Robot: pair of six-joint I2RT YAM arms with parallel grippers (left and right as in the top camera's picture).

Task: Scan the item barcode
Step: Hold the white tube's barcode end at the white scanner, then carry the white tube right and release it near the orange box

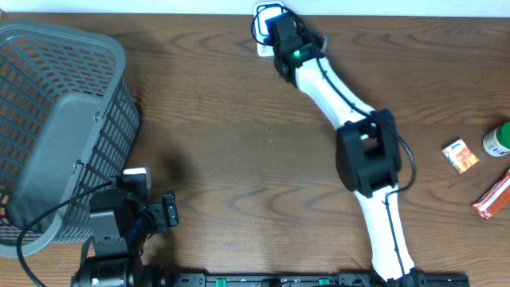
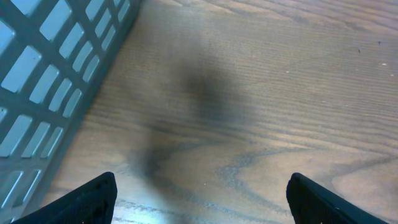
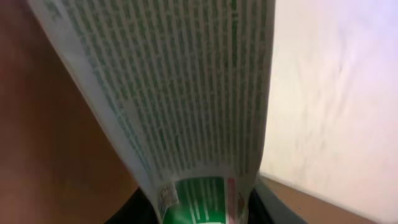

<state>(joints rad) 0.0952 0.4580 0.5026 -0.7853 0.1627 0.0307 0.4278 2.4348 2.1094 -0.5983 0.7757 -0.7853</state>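
From above, the right hand [image 1: 275, 33] is stretched to the top centre of the frame, at the far edge of the tabletop [image 1: 239, 143]. It sits against a white shape [image 1: 264, 17] with a blue outline. I cannot tell from here whether that is the item or a scanner.

At the right edge lie a small orange packet [image 1: 460, 155], a green-capped bottle [image 1: 497, 141] and a red-orange wrapper [image 1: 494, 195], well apart from both arms. The grey basket [image 1: 56, 119] fills the left side. The left hand [image 1: 163, 214] rests low beside it at the bottom left.

The left wrist view shows that hand's two fingers spread wide at the bottom corners, with bare wood between them and nothing held. The basket's wall is at the upper left.

In the right wrist view, a white packet [image 3: 186, 93] covered in fine green print rises through the middle of the frame. The dark fingers at the bottom edge are clamped on its lower end. A pale wall sits behind it on the right. No barcode shows on the face I can see, only lines of text.

As I judge it, the pick-up is done and the packet is being held up at the far edge. Nothing here shows that the scan itself has registered. The barcode may yet need turning toward a reader, and the items at the right look untouched.
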